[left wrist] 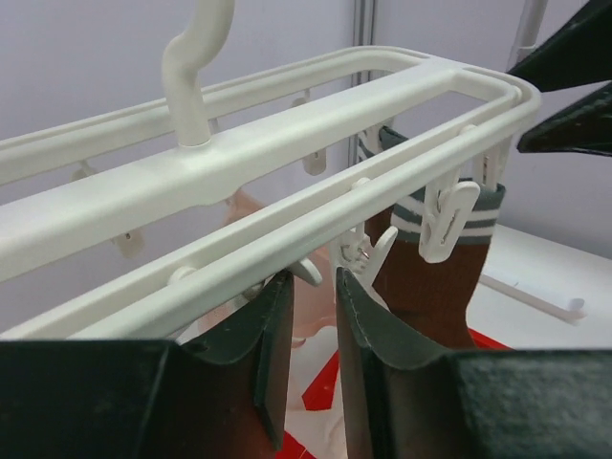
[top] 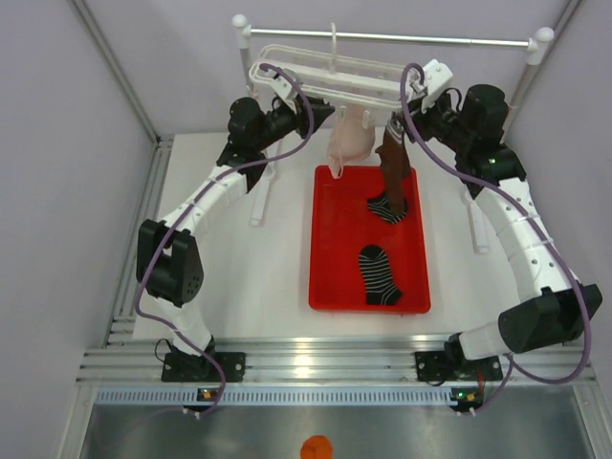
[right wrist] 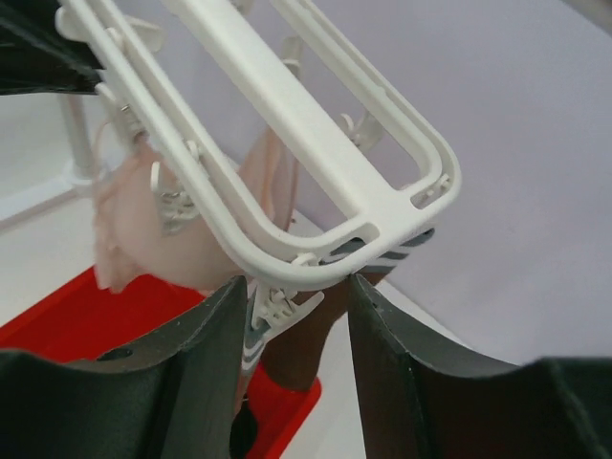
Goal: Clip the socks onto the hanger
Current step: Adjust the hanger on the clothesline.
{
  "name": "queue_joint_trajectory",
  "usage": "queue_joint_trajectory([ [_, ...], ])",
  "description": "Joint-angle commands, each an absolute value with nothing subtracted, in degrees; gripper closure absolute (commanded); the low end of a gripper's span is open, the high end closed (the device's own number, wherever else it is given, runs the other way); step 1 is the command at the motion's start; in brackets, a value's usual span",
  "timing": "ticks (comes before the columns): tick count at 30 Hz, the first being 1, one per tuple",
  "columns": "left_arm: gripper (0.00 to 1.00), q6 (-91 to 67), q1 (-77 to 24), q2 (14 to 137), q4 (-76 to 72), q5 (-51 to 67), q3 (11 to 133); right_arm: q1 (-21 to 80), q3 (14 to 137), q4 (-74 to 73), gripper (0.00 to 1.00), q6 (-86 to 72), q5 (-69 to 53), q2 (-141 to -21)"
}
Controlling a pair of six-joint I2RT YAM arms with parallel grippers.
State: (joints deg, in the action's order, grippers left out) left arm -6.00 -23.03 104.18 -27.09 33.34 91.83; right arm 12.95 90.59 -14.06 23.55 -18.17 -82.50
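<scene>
Nearest on the table (top: pixel 258 287) lies the red tray (top: pixel 335 249), with the two black striped socks in it, one at the near end (top: pixel 380 275) and one toward the far right corner (top: pixel 386 207), both flat and untouched. Just beyond and above the tray's far edge a dark brown sock (top: pixel 392 158) hangs from the right end of the hanger (top: pixel 325 81), its white-striped cuff gripped by a small peg (left wrist: pixel 448 220); a second striped cuff seems to hang just behind it, though I cannot be sure. Both arms reach up to the hanger. The right hand (right wrist: pixel 296 287) is about half open, its fingers standing either side of the hanger's right end without clearly touching it. The left hand (left wrist: pixel 314 287) sits under the near rail with its fingers drawn almost together, a slim gap between them and a free peg (left wrist: pixel 365 256) just at their tips; I cannot tell whether they pinch it. A pale pink fabric item (top: pixel 351 139) hangs from the hanger's middle, and farthest back runs the stand's metal crossbar (top: pixel 430 39), on which the hanger's hook rests. By my reading the brown pair is being finished at the rack and the black pair is not yet begun. The next move calls for one hand to go down to the tray, take a black sock by its cuff and lift it to an empty peg while the other squeezes that peg open
</scene>
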Motion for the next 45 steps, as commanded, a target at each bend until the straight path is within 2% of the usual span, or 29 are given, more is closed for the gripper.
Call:
queue_joint_trajectory([
  [1,0.71,-5.1,-23.2,102.0,-28.0,33.2,93.2,12.6,88.2,-9.1,0.54,17.2,-30.0,-78.3],
  [5,0.72,-4.8,-23.2,101.1,-26.9,33.0,92.8,12.6,86.7,-5.5,0.55,11.3,-37.2,-77.7],
  [9,0.71,-4.0,-23.2,100.0,-25.8,33.0,91.9,13.5,87.0,-4.7,0.56,8.5,-37.6,-77.9],
  [11,0.7,-3.8,-23.1,99.2,-25.7,32.9,91.1,13.9,88.0,-6.3,0.59,9.2,-34.4,-78.5],
  [16,0.6,-4.2,-23.1,97.2,-24.0,33.0,89.5,14.0,90.2,-8.3,0.69,14.1,-22.6,-80.9],
  [24,0.48,-9.7,-20.6,89.7,-15.0,30.1,86.9,13.6,92.3,-9.2,0.69,18.8,-15.7,-83.5],
  [25,0.48,-10.3,-20.1,88.8,-14.2,29.4,85.7,13.5,92.5,-9.3,0.72,18.8,-15.2,-83.8],
  [26,0.47,-11.8,-18.9,87.0,-13.5,29.1,84.9,13.1,93.1,-9.3,0.79,18.6,-15.1,-84.5],
  [28,0.47,-13.5,-17.3,85.5,-13.0,27.8,83.0,12.6,93.3,-8.6,0.85,17.2,-16.0,-85.0],
  [29,0.46,-15.1,-15.6,84.5,-12.9,27.3,82.6,12.3,93.5,-8.4,0.93,17.0,-16.3,-85.3],
  [31,0.46,-16.0,-12.9,83.9,-12.7,25.8,82.0,12.0,93.2,-7.2,0.99,15.5,-16.6,-85.3],
  [35,0.46,-18.5,-9.0,84.7,-13.3,26.2,82.9,10.6,92.5,-6.2,1.0,12.8,-19.7,-85.2],
  [36,0.45,-18.5,-8.4,85.1,-13.4,26.8,83.9,10.2,92.3,-6.1,0.98,11.7,-21.1,-85.0],
  [40,0.44,-16.2,-6.7,87.6,-13.5,28.0,87.3,8.6,89.1,-4.0,0.61,10.5,-25.8,-83.8],
  [45,0.44,-12.6,-6.6,90.9,-14.9,26.7,91.0,7.4,87.5,-2.4,0.5,7.7,-30.6,-83.6],
])
